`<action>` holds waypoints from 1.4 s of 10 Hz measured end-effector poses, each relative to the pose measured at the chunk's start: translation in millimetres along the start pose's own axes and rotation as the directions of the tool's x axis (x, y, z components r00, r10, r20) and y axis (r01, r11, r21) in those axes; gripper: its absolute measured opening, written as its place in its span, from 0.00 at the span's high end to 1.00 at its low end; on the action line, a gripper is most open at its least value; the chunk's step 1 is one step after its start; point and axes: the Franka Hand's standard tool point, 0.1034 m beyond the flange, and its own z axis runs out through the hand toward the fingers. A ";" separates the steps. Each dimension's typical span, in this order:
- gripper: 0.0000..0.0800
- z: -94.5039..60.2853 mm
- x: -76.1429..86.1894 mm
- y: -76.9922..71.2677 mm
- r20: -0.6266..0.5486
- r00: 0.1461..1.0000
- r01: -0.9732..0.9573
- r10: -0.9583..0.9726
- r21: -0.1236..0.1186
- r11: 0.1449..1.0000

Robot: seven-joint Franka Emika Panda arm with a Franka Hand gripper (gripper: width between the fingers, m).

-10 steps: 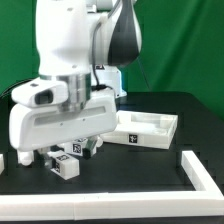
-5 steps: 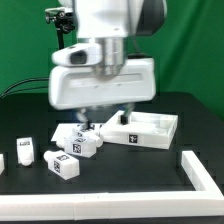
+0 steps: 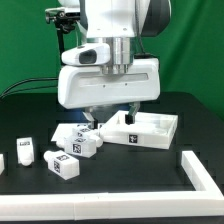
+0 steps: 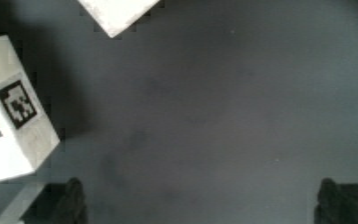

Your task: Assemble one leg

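Observation:
Several short white legs with black-and-white tags lie on the black table: one (image 3: 25, 152) at the exterior view's left, one (image 3: 66, 165) in front, and a cluster (image 3: 82, 141) under the hand. My gripper (image 3: 110, 117) hangs above the table between that cluster and the white square panel (image 3: 165, 122). It is open and empty. In the wrist view the gripper (image 4: 202, 204) has its dark fingertips (image 4: 64, 200) wide apart over bare black table. A white tagged part (image 4: 12, 115) lies off to one side, outside the jaws. I cannot tell which part it is.
A raised white rail (image 3: 203, 176) borders the table at the exterior view's lower right. Another white piece (image 3: 2, 160) is cut off at the exterior view's left edge. A white corner (image 4: 119, 12) pokes into the wrist view. A green backdrop stands behind.
The arm has swung from over the legs at the exterior view's left toward the right, stopping over the gap between the leg cluster and the panel. The legs have not moved.

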 end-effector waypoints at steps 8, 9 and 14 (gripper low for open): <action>0.19 -4.0 -71.4 -24.5 0.118 0.966 -0.231 0.229 0.005 0.973; 0.19 -3.1 -72.3 -24.7 0.121 0.966 -0.231 0.229 0.005 0.973; 0.19 40.4 -154.3 -45.5 0.228 0.903 -0.374 0.364 -0.001 0.927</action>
